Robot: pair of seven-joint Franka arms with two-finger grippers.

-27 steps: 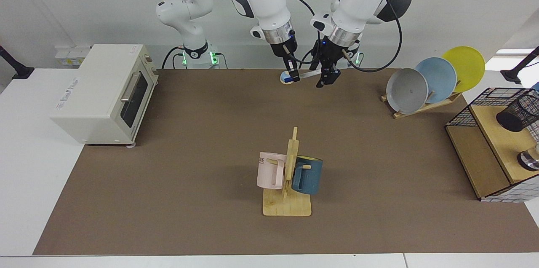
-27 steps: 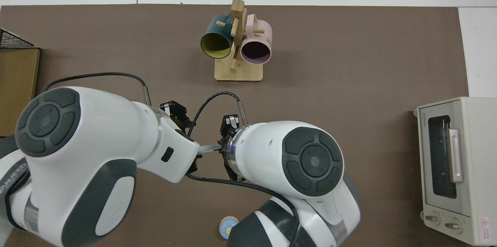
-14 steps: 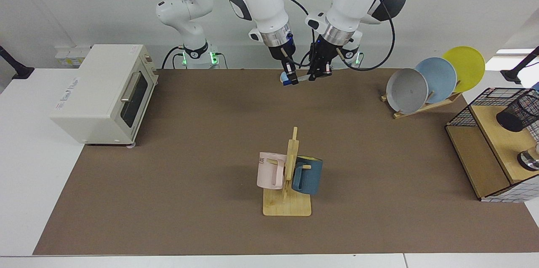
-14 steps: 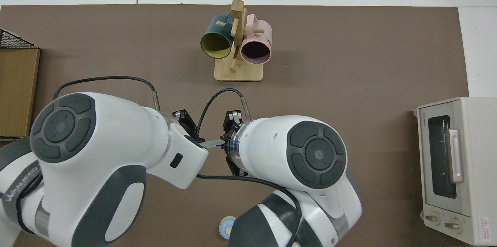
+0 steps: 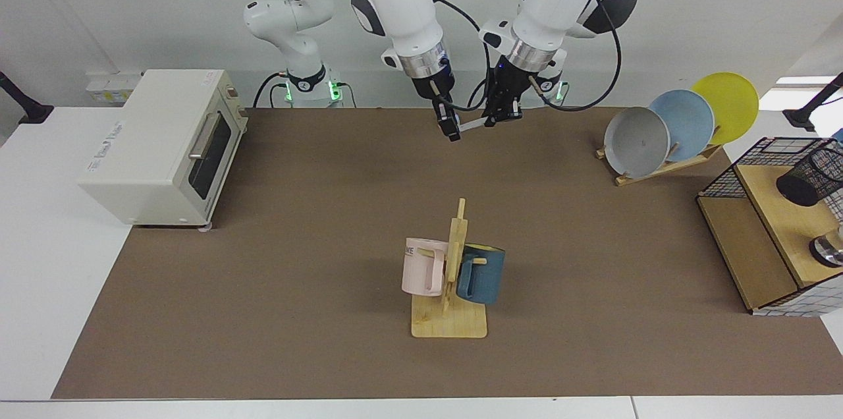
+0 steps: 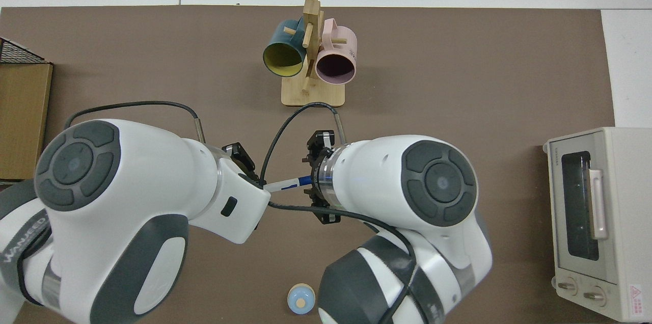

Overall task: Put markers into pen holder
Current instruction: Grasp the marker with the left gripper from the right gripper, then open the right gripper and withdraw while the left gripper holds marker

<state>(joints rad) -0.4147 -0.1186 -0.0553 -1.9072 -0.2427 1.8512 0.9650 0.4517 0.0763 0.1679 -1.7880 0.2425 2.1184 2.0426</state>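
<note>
1. The marker (image 5: 469, 125) hangs level above the surface's far edge, between both grippers.
2. The left gripper (image 5: 498, 117) has its fingers clamped on the marker's white end.
3. The right gripper (image 5: 452, 129) is at the blue end; whether its fingers grip cannot be told.
4. The pen holder (image 5: 809, 176) stands on the wooden shelf (image 5: 777, 208) at the surface's edge, well apart.

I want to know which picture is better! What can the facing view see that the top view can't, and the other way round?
Only the facing view shows the pen holder on the shelf and the three plates. Only the top view shows the small blue round thing behind the arms. Both show the marker, the mug stand and the toaster oven.
</note>
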